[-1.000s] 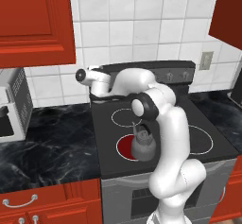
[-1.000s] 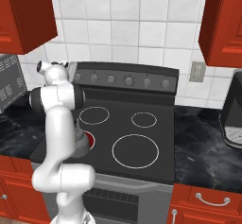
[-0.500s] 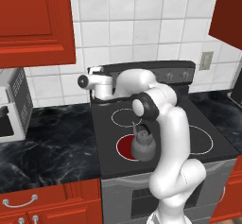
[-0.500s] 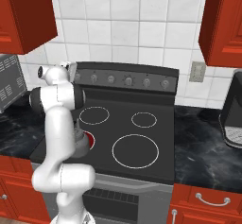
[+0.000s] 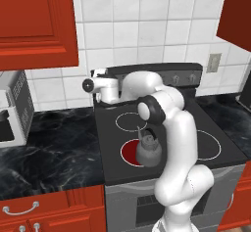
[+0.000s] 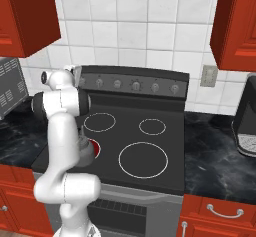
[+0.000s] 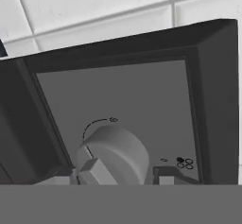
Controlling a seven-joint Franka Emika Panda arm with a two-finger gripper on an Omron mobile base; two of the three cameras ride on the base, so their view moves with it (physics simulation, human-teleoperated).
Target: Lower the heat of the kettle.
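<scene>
The grey kettle (image 5: 148, 148) with its dark arched handle stands on the front left burner (image 5: 128, 152), which glows red. In the right base view my arm covers part of the kettle (image 6: 88, 152). My gripper (image 5: 112, 88) (image 6: 79, 79) is up at the left end of the stove's back panel (image 6: 135, 76). In the hand view the gripper (image 7: 112, 176) is open, a dark fingertip on each side of a round grey knob (image 7: 116, 152). Narrow gaps show between the fingertips (image 7: 166, 175) and the knob. A curved dial mark (image 7: 94, 124) arcs above it.
More knobs (image 6: 135, 85) run along the panel to the right. Three unlit burner rings (image 6: 142, 159) surround the lit one. A microwave (image 5: 11, 113) stands on the left counter and a dark appliance (image 6: 247, 118) on the right. Red cabinets (image 5: 34, 25) and a hood hang overhead.
The hand has moved to the right and slightly down, closer to the left end of the stove's back panel. The kettle and the red burner are unchanged.
</scene>
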